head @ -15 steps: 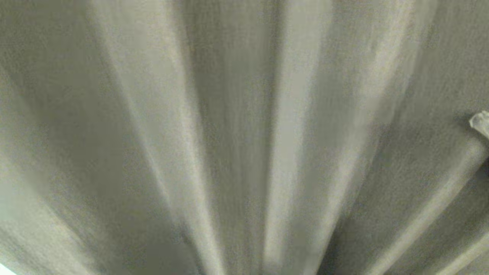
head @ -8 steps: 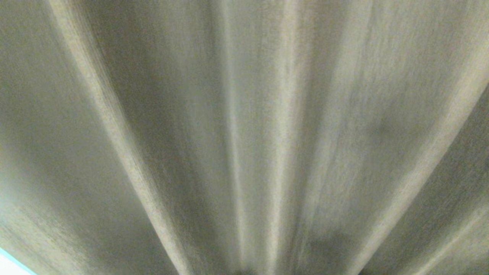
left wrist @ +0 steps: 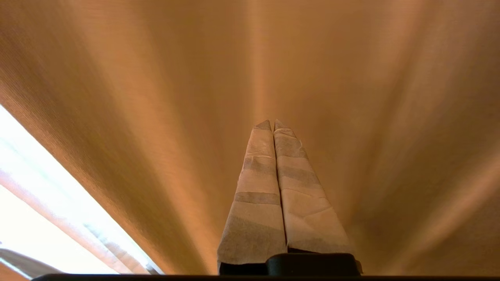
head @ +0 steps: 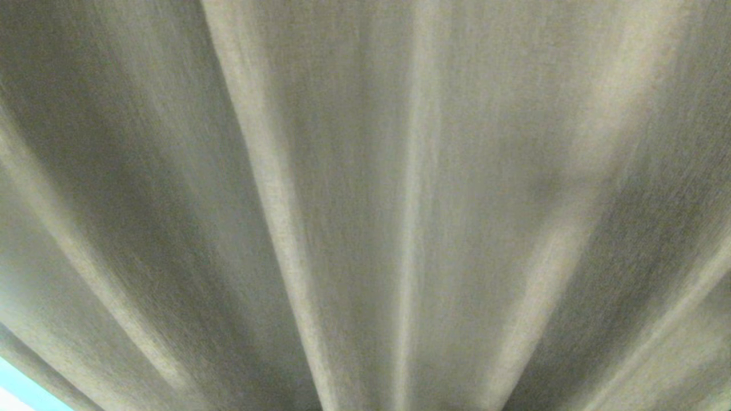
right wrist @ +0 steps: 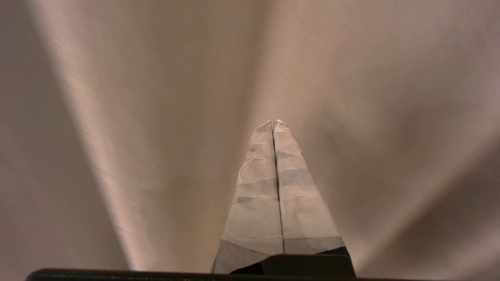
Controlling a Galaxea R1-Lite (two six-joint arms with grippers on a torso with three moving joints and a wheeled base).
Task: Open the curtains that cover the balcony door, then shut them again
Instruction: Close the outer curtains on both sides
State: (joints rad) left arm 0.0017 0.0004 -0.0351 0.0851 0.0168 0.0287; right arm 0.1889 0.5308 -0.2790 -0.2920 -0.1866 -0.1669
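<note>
A: What fills your view from the head?

B: Only the curtains (head: 365, 205), the thick beige-grey woven layer, hanging in long pleats that fan out across the whole picture. At the lower left corner a thin pale blue sliver (head: 25, 391) shows past the fabric's edge; I cannot tell what it is. Neither of my arms shows in that view.

A: Start on your left, then. What is the left gripper doing?

B: My left gripper (left wrist: 272, 124) points at the pleated cloth with its two taped fingers (left wrist: 258, 195) pressed flat together, nothing between them. The tips sit close to the fabric, but I cannot tell whether they touch it. Off to one side of that wrist view a bright white strip (left wrist: 47, 195) glows past the curtain's edge, with a thinner, lighter fold of cloth beside it.

A: And the right?

B: My right gripper (right wrist: 272, 123) is the same: fingers (right wrist: 256, 203) closed against each other, holding nothing, aimed at the folds of the curtains (right wrist: 117, 117). Cloth fills everything behind it. Whether the tips press into the fabric I cannot say.

A: The balcony door?

B: Hidden; I see only curtain.
</note>
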